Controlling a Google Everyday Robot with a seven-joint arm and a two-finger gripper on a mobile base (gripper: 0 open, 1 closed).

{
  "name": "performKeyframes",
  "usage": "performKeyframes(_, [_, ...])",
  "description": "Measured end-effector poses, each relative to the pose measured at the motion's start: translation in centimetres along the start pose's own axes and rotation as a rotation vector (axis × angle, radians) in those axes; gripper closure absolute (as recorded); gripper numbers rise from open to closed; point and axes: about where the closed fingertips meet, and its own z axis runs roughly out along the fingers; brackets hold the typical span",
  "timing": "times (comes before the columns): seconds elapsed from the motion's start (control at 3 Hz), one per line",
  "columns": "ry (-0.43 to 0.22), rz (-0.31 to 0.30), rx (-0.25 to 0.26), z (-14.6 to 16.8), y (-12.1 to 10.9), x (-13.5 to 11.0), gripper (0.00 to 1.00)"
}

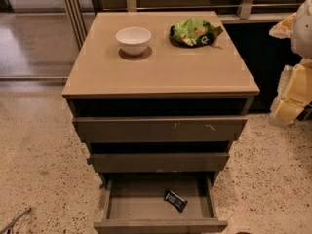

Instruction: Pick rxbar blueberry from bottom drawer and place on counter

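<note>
Fingers well right of rxbar blueberry

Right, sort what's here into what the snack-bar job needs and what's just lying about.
For the job: snack bar in the open bottom drawer; counter; end effector, at the right edge, well away from the drawer.
Lying about: white bowl and green chip bag, both on the counter.

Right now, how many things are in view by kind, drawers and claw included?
Bowl: 1, on the counter
Chip bag: 1, on the counter
Bar: 1, in the bottom drawer
Drawers: 3
Claw: 1, at the right edge, off the counter
Total: 7
</note>
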Motion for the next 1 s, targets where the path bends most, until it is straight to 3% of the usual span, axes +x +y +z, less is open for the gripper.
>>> performKeyframes(0.33, [0.000,0.000,0.000,0.0,0.0,0.0,0.00])
performKeyframes(0.67, [0.000,0.000,0.000,0.0,0.0,0.0,0.15])
performKeyframes(1.0, [-0.066,0.076,-0.048,4.9,1.7,0.4,0.46])
